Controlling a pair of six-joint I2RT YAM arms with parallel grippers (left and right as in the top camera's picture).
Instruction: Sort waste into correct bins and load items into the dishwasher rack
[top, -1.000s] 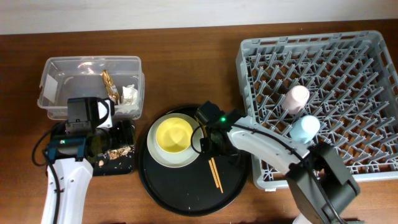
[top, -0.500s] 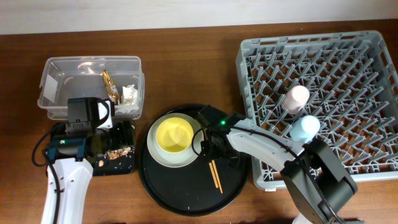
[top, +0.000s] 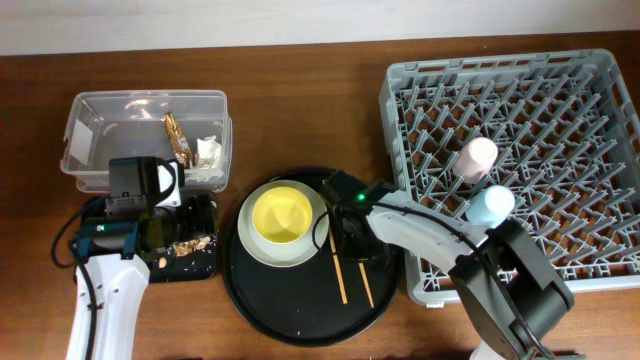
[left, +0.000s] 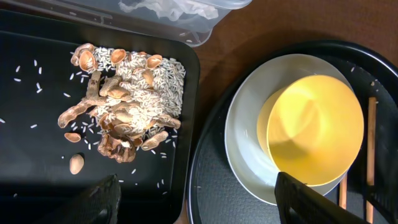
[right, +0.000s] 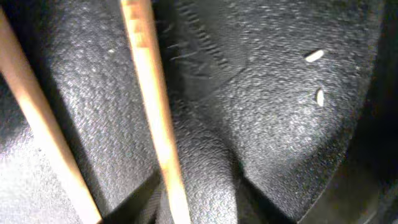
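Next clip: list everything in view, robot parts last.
dishwasher rack: 1, grey, right
pink cup: 1, in rack
blue cup: 1, in rack
clear tub: 1, back left
napkins: white, crumpled, in tub
wrapper strip: 1, brown-gold, in tub
rectangular tray: 1, black, front left
food scraps: brownish pile, in rectangular tray
round tray: 1, black, centre
plate: 1, grey-green, on round tray
bowl: 1, yellow, on plate
chopsticks: 2, wooden, on round tray
table: brown wood
left tool: open, above rectangular tray
right tool: down at chopsticks, grip unclear

left arm (top: 100, 290): extended from 6 toward 12 o'clock | left gripper (left: 199, 208): fingers held wide apart | right arm (top: 430, 232): stretched from 5 toward 9 o'clock | right gripper (top: 350, 243): lowered, finger spacing not discernible
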